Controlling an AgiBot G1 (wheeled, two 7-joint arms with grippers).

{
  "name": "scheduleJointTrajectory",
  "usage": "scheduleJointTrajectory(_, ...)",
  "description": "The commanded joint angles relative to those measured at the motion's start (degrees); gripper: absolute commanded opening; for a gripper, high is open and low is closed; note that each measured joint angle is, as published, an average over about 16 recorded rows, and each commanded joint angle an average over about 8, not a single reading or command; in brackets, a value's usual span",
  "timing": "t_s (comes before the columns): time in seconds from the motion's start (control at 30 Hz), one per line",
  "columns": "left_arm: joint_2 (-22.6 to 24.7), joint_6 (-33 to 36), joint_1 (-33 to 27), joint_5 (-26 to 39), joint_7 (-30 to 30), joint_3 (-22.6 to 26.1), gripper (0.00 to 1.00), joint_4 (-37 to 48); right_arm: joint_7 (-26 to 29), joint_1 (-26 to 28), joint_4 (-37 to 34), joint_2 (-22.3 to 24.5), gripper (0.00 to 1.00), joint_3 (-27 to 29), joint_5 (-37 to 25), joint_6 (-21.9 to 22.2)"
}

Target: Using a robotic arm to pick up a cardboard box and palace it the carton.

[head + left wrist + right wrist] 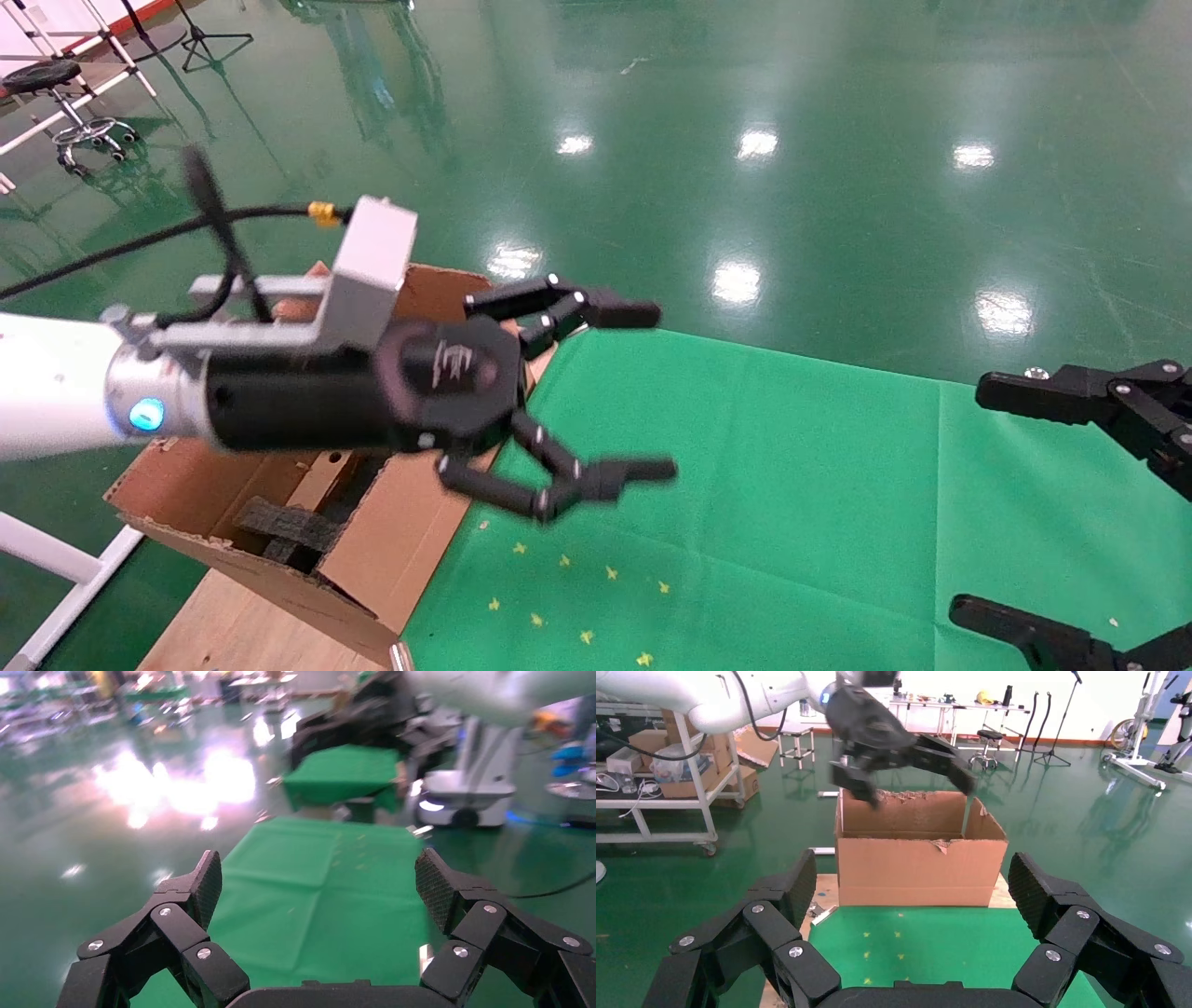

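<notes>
My left gripper point(652, 391), on the white-sleeved robotic arm point(56, 401), is open and empty, raised above the near edge of the carton point(372, 540) and pointing over the green cloth. In the left wrist view its fingers point(204, 881) stand wide apart over the cloth. The carton is a large brown box with ragged flaps and black foam point(284, 527) inside; it also shows in the right wrist view point(919, 860), with the left gripper point(912, 769) above it. The small cardboard box is not in view. My right gripper point(968, 503) is open and empty at the right edge.
A green cloth point(764, 503) with small yellow star marks covers the table to the right of the carton. The carton stands on a wooden board point(233, 624). Around lies shiny green floor, with a stool point(65, 102) and white frames at the far left.
</notes>
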Motion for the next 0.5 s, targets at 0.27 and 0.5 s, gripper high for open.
scheduleJointTrajectory(0.27, -0.5, 2.1, 4.2, -5.2, 1.2, -2.2, 1.0, -5.6, 0.0, 0.0, 0.0, 0.0, 1.0, 0.0, 0.0, 0.0)
scheduleJointTrajectory(0.5, -0.5, 2.0, 4.0, -5.0, 1.2, -2.1, 1.0, -5.2, 0.0, 0.0, 0.0, 0.0, 1.0, 0.0, 0.0, 0.0)
